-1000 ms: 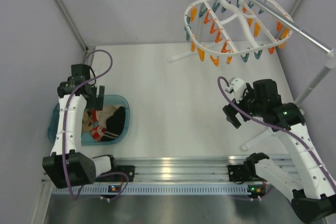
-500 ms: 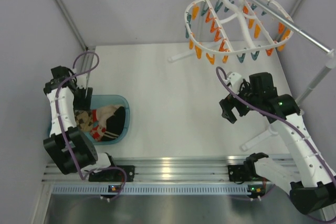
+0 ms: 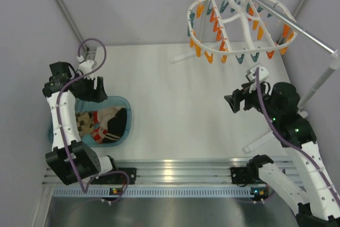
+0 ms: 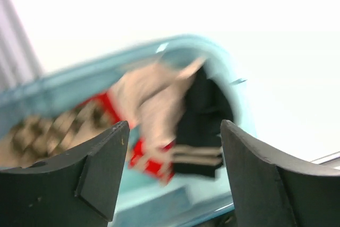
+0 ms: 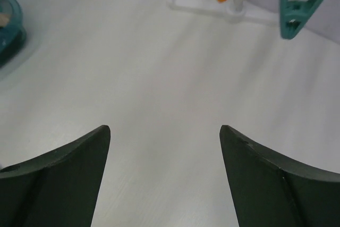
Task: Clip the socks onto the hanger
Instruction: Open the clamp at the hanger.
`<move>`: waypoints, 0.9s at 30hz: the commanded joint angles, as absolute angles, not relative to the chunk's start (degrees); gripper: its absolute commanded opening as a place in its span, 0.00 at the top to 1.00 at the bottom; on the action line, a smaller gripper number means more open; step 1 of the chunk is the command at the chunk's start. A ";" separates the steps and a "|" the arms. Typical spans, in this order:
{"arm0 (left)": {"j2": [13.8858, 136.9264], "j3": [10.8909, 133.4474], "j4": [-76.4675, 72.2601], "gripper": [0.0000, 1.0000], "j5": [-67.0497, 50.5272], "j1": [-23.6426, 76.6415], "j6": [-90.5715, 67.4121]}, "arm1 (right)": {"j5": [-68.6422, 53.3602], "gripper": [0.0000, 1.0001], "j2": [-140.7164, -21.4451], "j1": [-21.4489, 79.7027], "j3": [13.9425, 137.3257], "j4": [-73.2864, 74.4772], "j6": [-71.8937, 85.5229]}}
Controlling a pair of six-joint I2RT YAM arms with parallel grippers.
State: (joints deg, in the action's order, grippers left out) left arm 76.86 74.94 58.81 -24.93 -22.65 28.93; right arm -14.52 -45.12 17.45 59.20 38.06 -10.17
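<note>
Argyle socks (image 3: 82, 122) lie bunched in the teal tub (image 3: 118, 99) at near left, beside tan, black and red clothes; long axis unclear. Left gripper (image 3: 94, 90) over the tub's far rim, fingers spread, empty. Hanger (image 3: 247, 25) hangs far right from grey rod (image 3: 313, 38), oval running left-right, clips down. Right gripper (image 3: 237, 101) nearer, below it, fingers spread, empty.

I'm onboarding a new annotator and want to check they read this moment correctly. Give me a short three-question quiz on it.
1. True or false: the right gripper holds a sock.
2. Where are the argyle socks? A: clipped to the hanger; B: in the teal basket; C: out of view.
3. Which arm's gripper hovers by the basket?
Key: 1 false, it is open and empty. 2 B. 3 the left gripper.
</note>
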 commanded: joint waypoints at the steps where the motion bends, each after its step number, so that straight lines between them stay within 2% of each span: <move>1: 69.37 76.21 51.70 0.25 -43.87 -21.97 23.22 | -15.29 0.17 -37.28 17.40 55.29 16.03 -0.37; 2: 67.78 75.16 49.07 0.18 -47.77 -21.97 19.64 | -14.77 0.17 -37.35 17.40 55.63 15.21 0.78; 4: 63.39 67.88 31.37 0.16 -60.22 -21.80 12.70 | -13.02 0.17 -38.58 17.40 56.60 14.68 2.63; 5: 58.67 64.11 21.54 0.16 -62.21 -19.97 -0.92 | -11.96 0.17 -38.76 17.40 56.95 14.33 2.72; 7: 54.07 52.94 -9.92 0.13 -60.40 -15.06 -14.97 | -10.90 0.17 -38.76 17.40 57.65 13.71 2.90; 8: 52.31 51.08 -15.15 0.12 -55.51 -11.55 -17.64 | -10.90 0.18 -38.67 17.40 58.00 13.97 3.25; 11: 56.04 51.32 -19.15 0.14 -45.57 10.20 -12.94 | -11.25 0.19 -38.15 17.32 59.32 15.72 4.74; 14: 61.33 53.78 -26.24 0.22 -38.88 20.17 -14.41 | -10.81 0.19 -37.44 17.40 59.50 17.13 5.10; 17: 68.89 56.68 -33.90 0.31 -35.78 26.16 -17.75 | -9.76 0.21 -36.74 17.49 59.24 18.02 4.92; 20: 76.80 61.42 -35.16 0.37 -33.40 30.30 -18.37 | -9.06 0.22 -36.74 17.40 59.24 18.89 4.31; 27: 89.55 72.85 -37.17 0.39 -31.47 34.45 -16.88 | -10.02 0.28 -36.56 17.58 58.62 17.84 3.52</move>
